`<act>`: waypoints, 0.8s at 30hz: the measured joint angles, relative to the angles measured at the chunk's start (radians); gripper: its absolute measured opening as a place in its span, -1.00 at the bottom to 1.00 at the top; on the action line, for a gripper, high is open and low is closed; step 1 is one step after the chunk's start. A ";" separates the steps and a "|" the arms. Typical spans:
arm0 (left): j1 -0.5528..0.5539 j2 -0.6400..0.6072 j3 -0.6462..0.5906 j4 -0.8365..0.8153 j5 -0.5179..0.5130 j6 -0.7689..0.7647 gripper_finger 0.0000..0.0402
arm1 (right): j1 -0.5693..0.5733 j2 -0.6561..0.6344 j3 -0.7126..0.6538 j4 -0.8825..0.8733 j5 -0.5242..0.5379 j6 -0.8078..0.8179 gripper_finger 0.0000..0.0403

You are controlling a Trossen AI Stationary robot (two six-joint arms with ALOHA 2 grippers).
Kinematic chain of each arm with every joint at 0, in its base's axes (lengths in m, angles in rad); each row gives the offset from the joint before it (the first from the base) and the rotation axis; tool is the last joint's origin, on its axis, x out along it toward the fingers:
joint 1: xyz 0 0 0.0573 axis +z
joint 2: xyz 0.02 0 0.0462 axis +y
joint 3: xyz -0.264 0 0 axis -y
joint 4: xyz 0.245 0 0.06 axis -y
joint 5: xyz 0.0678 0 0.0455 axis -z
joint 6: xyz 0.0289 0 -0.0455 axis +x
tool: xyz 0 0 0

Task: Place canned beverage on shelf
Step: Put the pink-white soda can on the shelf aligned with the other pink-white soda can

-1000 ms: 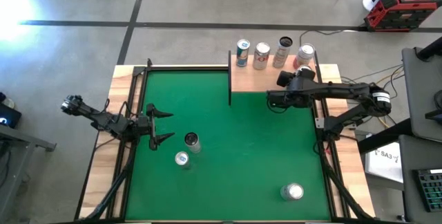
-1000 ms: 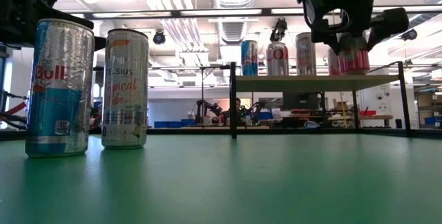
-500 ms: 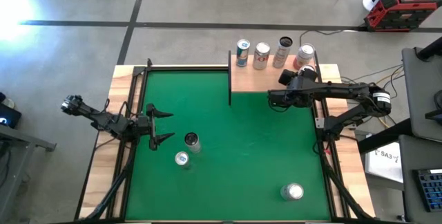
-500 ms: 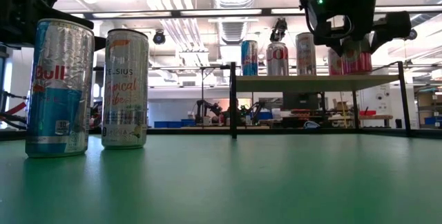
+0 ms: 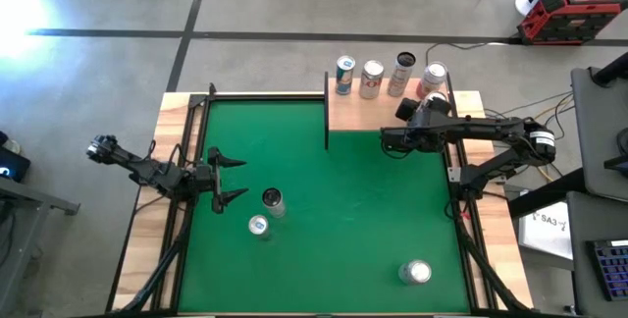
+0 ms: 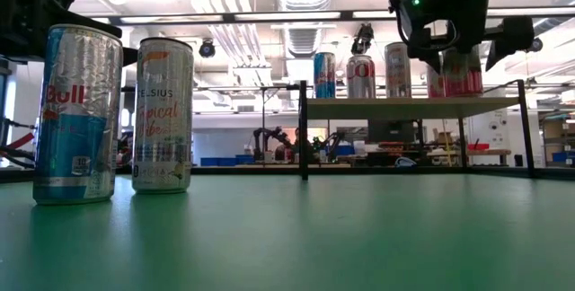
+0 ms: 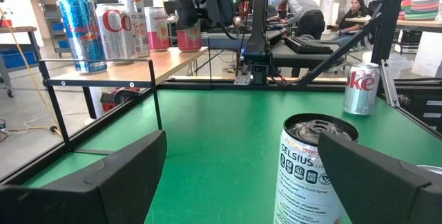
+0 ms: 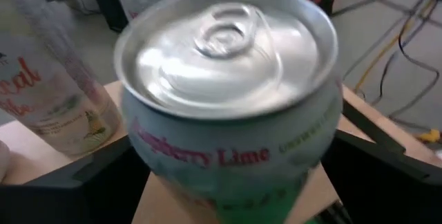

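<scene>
While upright on shelf (image 5: pixel 358 112), can (image 8: pixel 231 106) sits between spread right end effector (image 6: pixel 463 53) fingers

Green tabletop (image 5: pixel 343 190), smooth and slightly shiny, framed by pale bare-wood side rims (image 5: pixel 169 151). The shelf (image 5: pixel 378 114) shows a smooth light-wood board on thin black metal posts (image 6: pixel 303 129). Shiny aluminium everywhere: the raspberry-lime can (image 8: pixel 231 99) with its bright brushed lid, the glossy printed Celsius can (image 7: pixel 314 172). Dark matt plastic on the left gripper (image 7: pixel 242 175).
</scene>
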 joint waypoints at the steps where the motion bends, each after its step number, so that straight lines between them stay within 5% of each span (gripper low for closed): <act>1: 0.000 0.000 0.000 0.000 0.000 0.000 0.80 | 0.000 0.000 0.000 0.000 -0.013 0.012 0.90; 13: 0.000 0.000 0.000 0.000 0.000 0.000 0.80 | 0.000 0.000 0.013 -0.005 -0.157 0.032 0.91; 24: 0.000 0.000 0.000 0.000 0.000 0.000 0.80 | -0.002 -0.012 0.194 -0.009 -0.251 -0.136 0.91</act>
